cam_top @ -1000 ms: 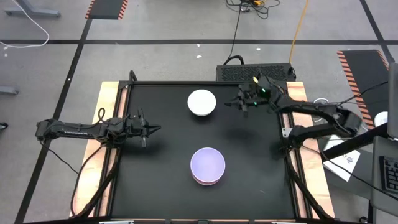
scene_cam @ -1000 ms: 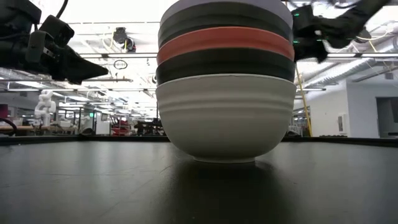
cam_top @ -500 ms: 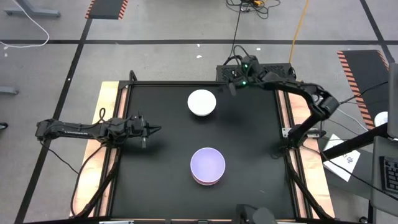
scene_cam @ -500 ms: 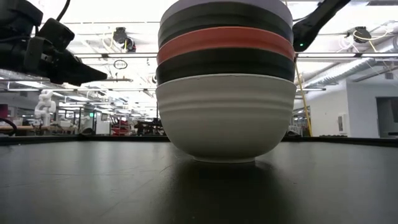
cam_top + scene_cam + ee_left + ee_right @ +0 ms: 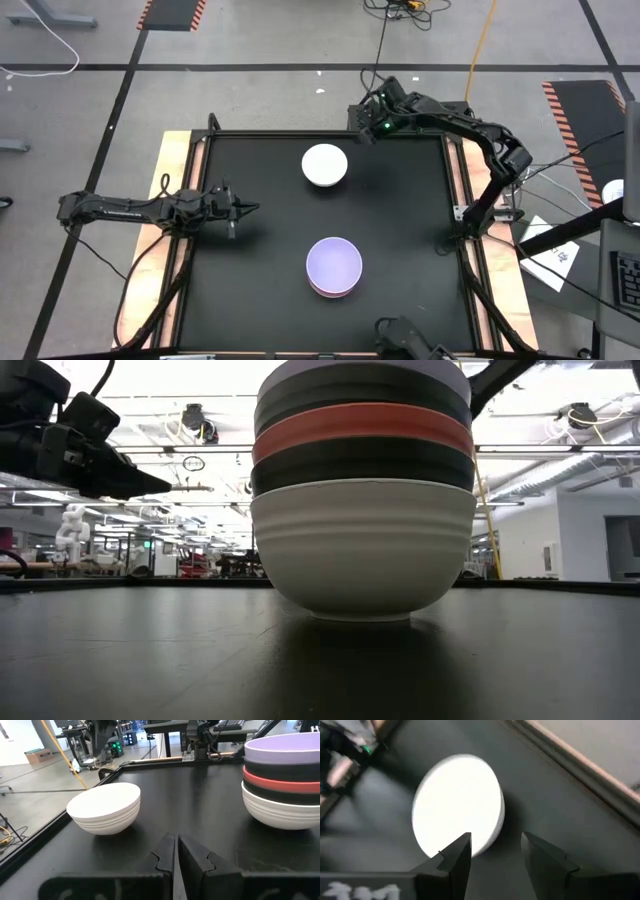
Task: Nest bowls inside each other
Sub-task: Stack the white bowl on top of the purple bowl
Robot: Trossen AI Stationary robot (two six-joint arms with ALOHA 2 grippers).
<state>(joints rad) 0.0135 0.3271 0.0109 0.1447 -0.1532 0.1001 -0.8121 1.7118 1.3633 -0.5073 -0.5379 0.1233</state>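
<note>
A lone white bowl (image 5: 325,165) sits empty far from the five-bowl stack (image 5: 334,266), lavender bowl (image 5: 285,748) topmost; right gripper (image 5: 494,851) spread apart, left gripper (image 5: 176,851) closed together

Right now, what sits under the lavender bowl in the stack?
Under the lavender bowl show a black bowl, red bowl, another black, then white bowl; their insides are covered.

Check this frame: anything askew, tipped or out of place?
No: one white bowl sits upright, apart from the stack with the lavender bowl on top. The stack itself looks level. Nothing is spilled or damaged.
</note>
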